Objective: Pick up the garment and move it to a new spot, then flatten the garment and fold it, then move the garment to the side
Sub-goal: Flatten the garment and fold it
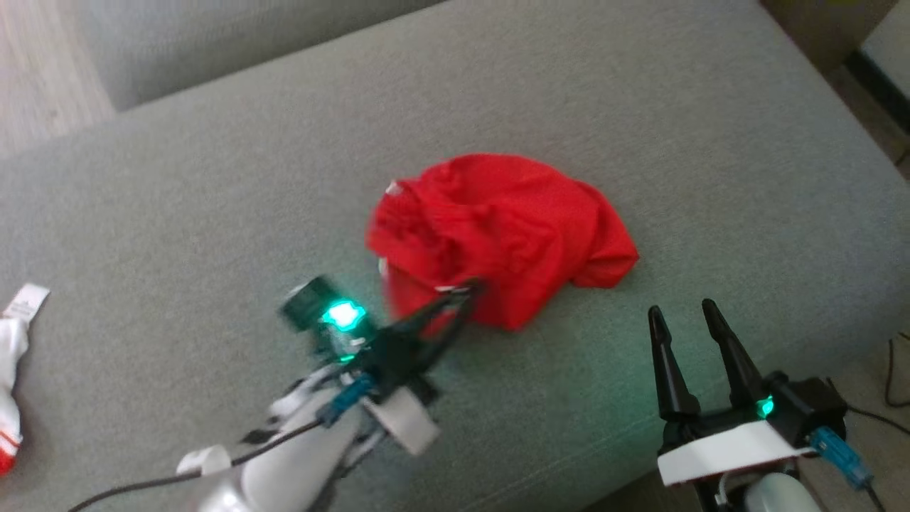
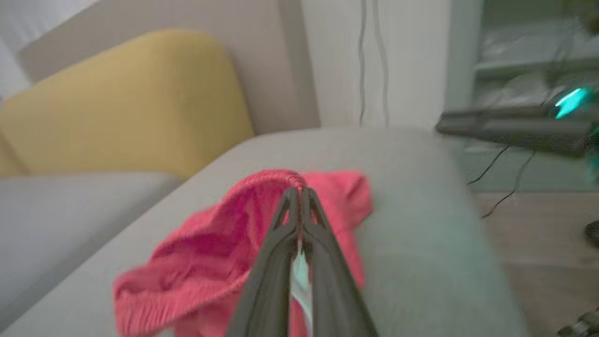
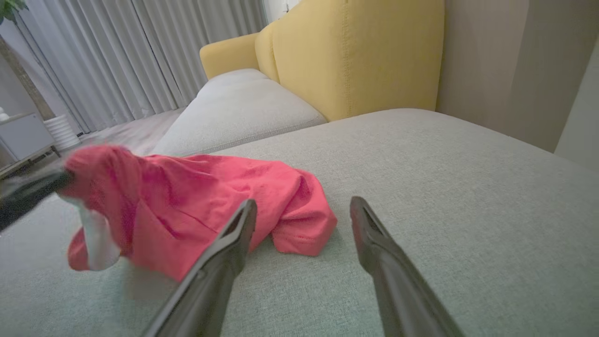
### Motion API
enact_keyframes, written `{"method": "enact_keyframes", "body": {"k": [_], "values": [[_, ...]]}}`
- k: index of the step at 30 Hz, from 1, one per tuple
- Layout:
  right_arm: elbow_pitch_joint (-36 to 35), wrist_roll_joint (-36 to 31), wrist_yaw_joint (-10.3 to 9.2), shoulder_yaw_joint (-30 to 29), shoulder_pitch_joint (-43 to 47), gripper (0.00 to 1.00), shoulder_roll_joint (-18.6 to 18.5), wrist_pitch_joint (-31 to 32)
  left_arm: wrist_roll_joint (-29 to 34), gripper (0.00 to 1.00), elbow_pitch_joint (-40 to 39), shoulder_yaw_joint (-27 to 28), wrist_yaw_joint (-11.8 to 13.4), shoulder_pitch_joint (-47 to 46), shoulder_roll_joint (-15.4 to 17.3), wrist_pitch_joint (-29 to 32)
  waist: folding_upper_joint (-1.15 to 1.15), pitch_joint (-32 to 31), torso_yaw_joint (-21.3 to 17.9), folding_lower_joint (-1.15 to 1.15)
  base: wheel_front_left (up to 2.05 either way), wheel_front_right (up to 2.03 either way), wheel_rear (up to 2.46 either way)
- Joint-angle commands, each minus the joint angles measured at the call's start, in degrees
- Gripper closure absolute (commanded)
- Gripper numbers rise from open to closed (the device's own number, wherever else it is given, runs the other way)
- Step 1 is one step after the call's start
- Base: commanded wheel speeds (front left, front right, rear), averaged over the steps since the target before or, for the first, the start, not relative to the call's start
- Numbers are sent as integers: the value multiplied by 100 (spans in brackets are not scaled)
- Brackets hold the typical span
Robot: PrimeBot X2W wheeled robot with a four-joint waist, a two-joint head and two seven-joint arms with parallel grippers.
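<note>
The left arm is reaching forward and to the right across the grey seat (image 1: 213, 178), its forearm slanting up from the lower left of the head view; the left gripper (image 1: 473, 288) is lying low and nearly level with the seat, its fingers pressed together and pinching the near edge of the garment (image 1: 498, 227); in the left wrist view the gripper (image 2: 297, 192) is clamping a ribbed hem that is arching over its tips.

The right arm is resting back at the seat's near right edge; the right gripper (image 1: 679, 309) is pointing away from the robot with its fingers spread and nothing between them, apart from the garment.

The red garment is lying crumpled near the middle of the seat, its pinched edge rising off the fabric; a yellow cushion (image 3: 355, 56) is standing behind.

A white stripe of the garment is showing below the pinched edge; a white cloth (image 1: 14, 355) at the seat's left edge is carrying a label (image 1: 25, 302), unreadable.
</note>
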Motion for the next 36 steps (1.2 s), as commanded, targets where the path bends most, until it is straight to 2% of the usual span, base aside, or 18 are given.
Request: {"method": "enact_keyframes", "body": {"k": [1,4,7,11,14,18,21,25,27,28,29,36], "values": [[-124,54,-4,143,20,0,-38,-22,-304,100,-616,-12,-29,-457,15,-38,0,-189,-100,1,0,0,0],[-109,94,-4,125,101,0,-38,-22,-696,100,-1205,-16,-30,-848,-29,-38,0,-390,-167,1,0,0,0],[-104,76,-4,90,181,0,-38,-22,-925,100,-1403,331,-30,-1307,-216,-38,0,-574,-199,1,0,0,0],[-97,57,-4,-2,264,0,-38,-22,-1229,100,-1210,786,-5,-1960,-486,-38,0,-763,-190,1,0,0,0],[-101,48,-4,-36,309,0,-38,-22,-1468,100,-729,1062,162,-2187,-566,110,0,-836,-152,1,0,0,0],[-123,50,-4,-48,349,0,-38,-22,-1729,100,-163,1240,348,-2004,-576,424,0,-855,-94,1,0,0,0],[-115,61,-4,-46,356,0,-38,-22,-1989,100,349,1338,470,-1468,-516,656,0,-815,-23,1,0,0,0],[-122,53,-4,-103,336,0,-38,-22,-2329,100,922,1454,481,-627,-470,554,0,-687,137,1,0,0,0],[-123,37,-4,-123,296,0,-38,-22,-2479,100,1133,1486,394,-321,-493,403,0,-579,249,1,0,0,0],[-119,24,-4,-129,279,0,-38,-22,-2515,67,1188,1463,334,-204,-514,312,0,-534,310,1,0,0,0],[-115,10,-4,-130,264,0,-38,-22,-2550,0,1217,1458,287,-100,-536,220,0,-499,364,1,0,0,0],[-133,-60,-4,-185,179,0,-38,-22,-2308,0,1052,1428,227,401,-591,-30,0,-292,718,1,0,0,0]]}}
